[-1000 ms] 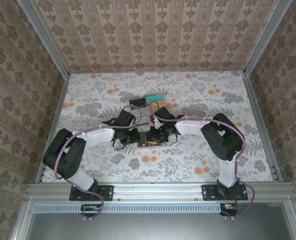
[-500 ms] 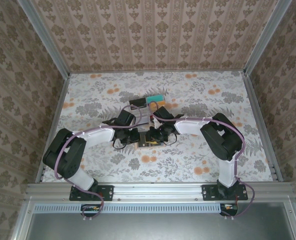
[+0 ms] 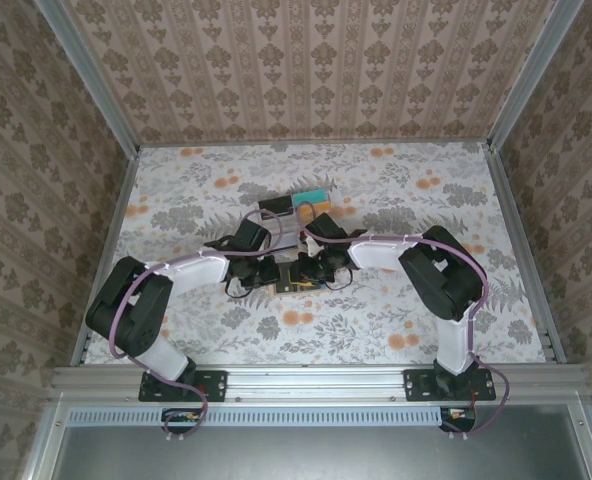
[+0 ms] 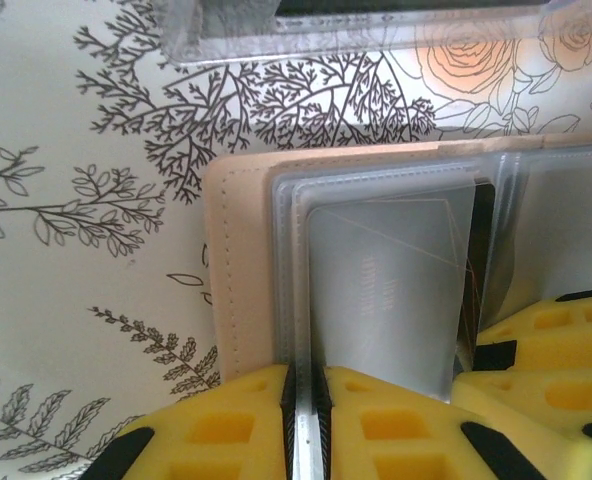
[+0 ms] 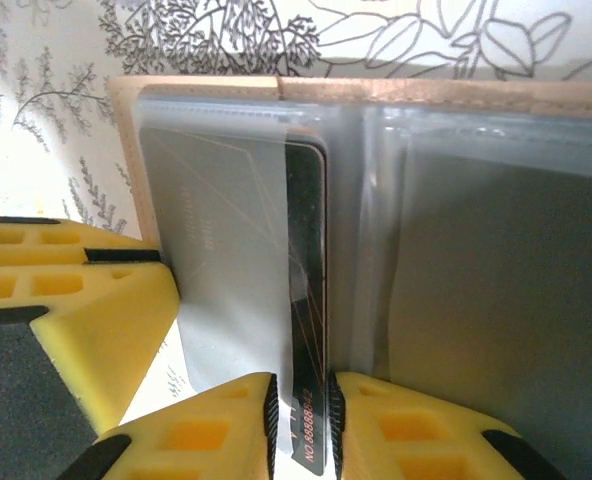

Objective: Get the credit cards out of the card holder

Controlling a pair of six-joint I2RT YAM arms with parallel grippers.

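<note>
While the card holder (image 5: 126, 130) lies spread open on the flowered table (image 4: 76, 150) between the two arm tips, one of its clear pocket leaves is pinched by the left gripper (image 4: 304, 390), whose yellow pads are drawn narrow on the plastic edge. A black credit card (image 5: 309, 290) is flanked at its near end by the right gripper (image 5: 303, 400), the jaws closing but not yet gripping it, and most of its length is lodged inside the pocket.

For the step to be done well, the card should be drawn straight back in line with its long edges and neither lifted nor twisted. A skewed pull would likely jam a corner in the sleeve seam. The leaf should be pressed firmly enough by the left pads that the holder is not dragged along.

From above, the holder is largely covered by both wrists and little of it can be made out. Whether more cards sit in the neighbouring pockets cannot be told, as only a dark sheet is seen through cloudy plastic. Behind, a clear tray (image 4: 226, 40) is cut off at the picture's edge.
</note>
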